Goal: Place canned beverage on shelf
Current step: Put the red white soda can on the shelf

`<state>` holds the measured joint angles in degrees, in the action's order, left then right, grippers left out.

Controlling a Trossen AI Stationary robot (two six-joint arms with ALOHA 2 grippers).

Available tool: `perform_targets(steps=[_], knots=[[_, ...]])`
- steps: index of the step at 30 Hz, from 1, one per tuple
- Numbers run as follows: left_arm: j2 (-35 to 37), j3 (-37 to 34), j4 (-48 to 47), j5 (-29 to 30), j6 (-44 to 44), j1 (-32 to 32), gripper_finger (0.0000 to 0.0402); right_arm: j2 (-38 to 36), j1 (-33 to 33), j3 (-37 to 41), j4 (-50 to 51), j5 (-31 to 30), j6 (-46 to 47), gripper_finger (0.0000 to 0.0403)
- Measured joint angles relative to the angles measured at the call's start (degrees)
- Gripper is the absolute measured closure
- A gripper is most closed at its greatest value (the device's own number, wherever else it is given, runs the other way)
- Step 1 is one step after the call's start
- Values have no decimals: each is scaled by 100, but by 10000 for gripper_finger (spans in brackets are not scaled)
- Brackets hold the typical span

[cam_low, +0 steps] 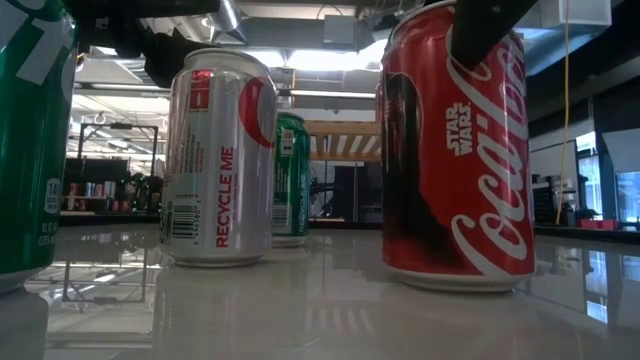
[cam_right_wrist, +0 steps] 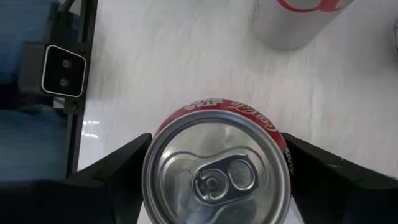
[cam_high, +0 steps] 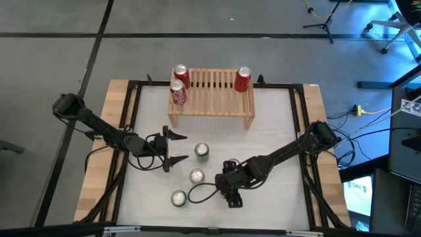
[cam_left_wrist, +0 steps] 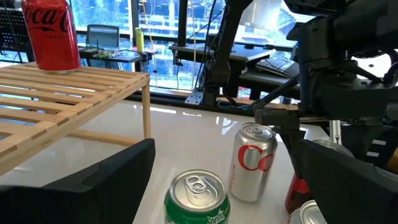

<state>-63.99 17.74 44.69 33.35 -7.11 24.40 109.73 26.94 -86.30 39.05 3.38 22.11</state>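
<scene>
Two right gripper (cam_right_wrist: 214,171) fingers straddle an upright red can (cam_right_wrist: 216,175), contact unclear. Two silver cans and two green cans (cam_high: 201,152) crowd beside it. Left gripper (cam_high: 176,147) gapes nearby. Shelf (cam_high: 212,99) beyond holds three red cans (cam_high: 243,79).

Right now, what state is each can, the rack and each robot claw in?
Shelf: standing at the table's far edge, three red cans upright on it.
Red cola can: upright on the table, between the right gripper fingers.
Right gripper: around that can, whether it grips cannot be told.
Two silver cans: upright, free.
Two green cans: upright, free.
Left gripper: open, empty, beside the farther green can.
</scene>
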Motion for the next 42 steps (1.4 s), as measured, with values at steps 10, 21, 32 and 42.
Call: perform_targets(steps=[10,21,32,42], knots=[[0,0,0,2,-7,2,20,-72,4,-551,651,79,11,97],[0,0,-2,2,-17,2,20,-81,-22,-2147,1858,220,-162,99],[0,0,-2,0,-22,2,20,-87,-496,-3757,3226,227,-492,97],[0,0,-2,1,-22,2,20,-98,-1497,-4311,4267,225,-1068,97]])
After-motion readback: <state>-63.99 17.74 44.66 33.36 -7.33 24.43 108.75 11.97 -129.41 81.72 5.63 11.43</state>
